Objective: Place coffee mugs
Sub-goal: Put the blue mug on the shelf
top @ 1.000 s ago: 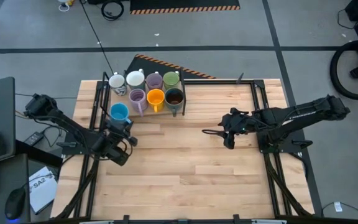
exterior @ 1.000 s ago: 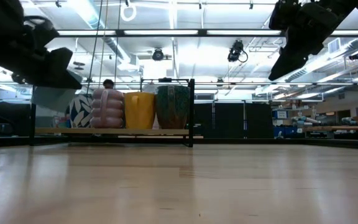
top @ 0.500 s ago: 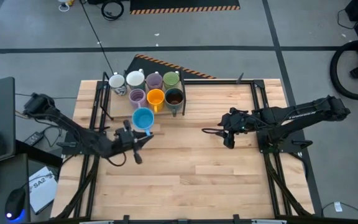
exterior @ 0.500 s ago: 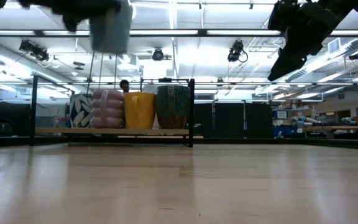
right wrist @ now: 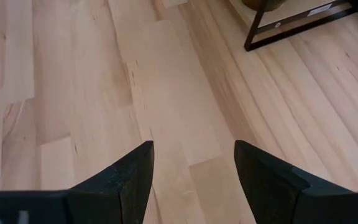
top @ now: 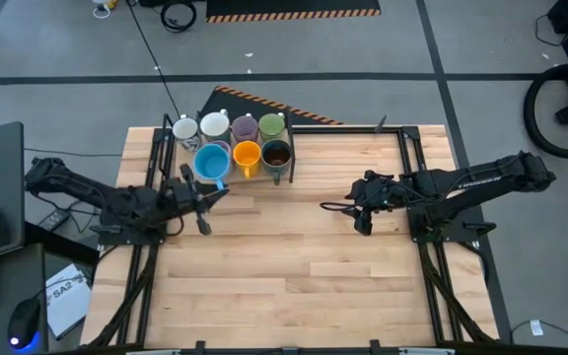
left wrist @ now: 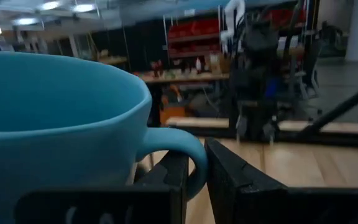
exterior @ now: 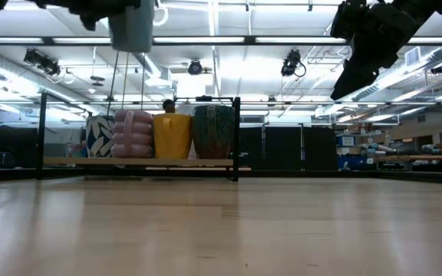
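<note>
My left gripper is shut on the blue mug and holds it in the air over the front left of the mug group. In the low view the blue mug hangs high above the row. Two white mugs, a lilac mug and a green mug stand at the back. The orange mug and the dark brown mug stand in front. The blue mug hides the second lilac mug from above. My right gripper is open over bare wood at the table's right. My left gripper pinches the blue mug's handle between its two fingers, which reach toward the table's right, about level. The mug is lifted clear and sits upright, with its mouth up, on the far side of the fingers.
The mugs stand on a low wooden shelf inside a black frame at the table's far left. Black rails run along the table's left and right sides. The middle and near part of the tabletop is bare wood.
My left gripper has lifted the blue mug from low at the table's left, swung it right, then carried it toward the far edge until it hangs over the front row of mugs. It has stayed shut on the handle. My right arm has kept still.
</note>
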Action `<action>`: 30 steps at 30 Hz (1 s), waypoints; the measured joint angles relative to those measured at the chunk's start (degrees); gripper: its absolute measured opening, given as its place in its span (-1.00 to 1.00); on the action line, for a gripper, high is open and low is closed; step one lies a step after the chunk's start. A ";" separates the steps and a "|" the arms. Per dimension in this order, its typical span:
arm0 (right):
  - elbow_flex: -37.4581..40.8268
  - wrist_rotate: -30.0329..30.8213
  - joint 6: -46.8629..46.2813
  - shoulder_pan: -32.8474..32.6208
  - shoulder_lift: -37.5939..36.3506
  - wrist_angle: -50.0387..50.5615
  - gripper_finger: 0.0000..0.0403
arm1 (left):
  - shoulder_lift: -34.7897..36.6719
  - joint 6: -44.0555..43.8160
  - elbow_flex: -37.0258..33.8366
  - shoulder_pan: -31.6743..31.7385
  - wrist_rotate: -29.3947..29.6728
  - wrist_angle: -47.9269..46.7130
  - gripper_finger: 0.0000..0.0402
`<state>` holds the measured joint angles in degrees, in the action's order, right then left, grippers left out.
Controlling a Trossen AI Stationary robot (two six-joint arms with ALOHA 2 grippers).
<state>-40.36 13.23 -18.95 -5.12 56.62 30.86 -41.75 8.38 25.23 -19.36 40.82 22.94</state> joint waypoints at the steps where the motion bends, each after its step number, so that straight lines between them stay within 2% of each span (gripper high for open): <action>1: 0.00 0.02 -0.18 -0.03 0.00 0.00 0.14 | 2.06 -0.89 0.00 0.36 -0.07 -3.56 -0.79; 5: 0.00 0.02 -0.35 -0.05 0.00 -0.01 0.14 | 9.16 -7.12 -0.04 2.01 -0.66 -16.81 -0.79; 8: 0.00 0.02 -0.57 -0.05 0.00 0.00 0.14 | 12.58 -10.15 -0.21 2.37 -0.16 -21.76 -0.79; 24: 0.00 -0.94 -1.65 -0.10 0.00 -0.01 0.14 | 21.75 -15.58 -11.02 2.32 3.09 -22.36 -0.79; 30: 0.00 -1.08 -1.65 -0.12 0.00 -0.01 0.14 | 23.17 -20.90 -15.11 2.32 5.39 -22.41 -0.79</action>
<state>-40.36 12.15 -20.60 -5.23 56.62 30.85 -18.58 -12.52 10.12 -17.04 46.21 0.53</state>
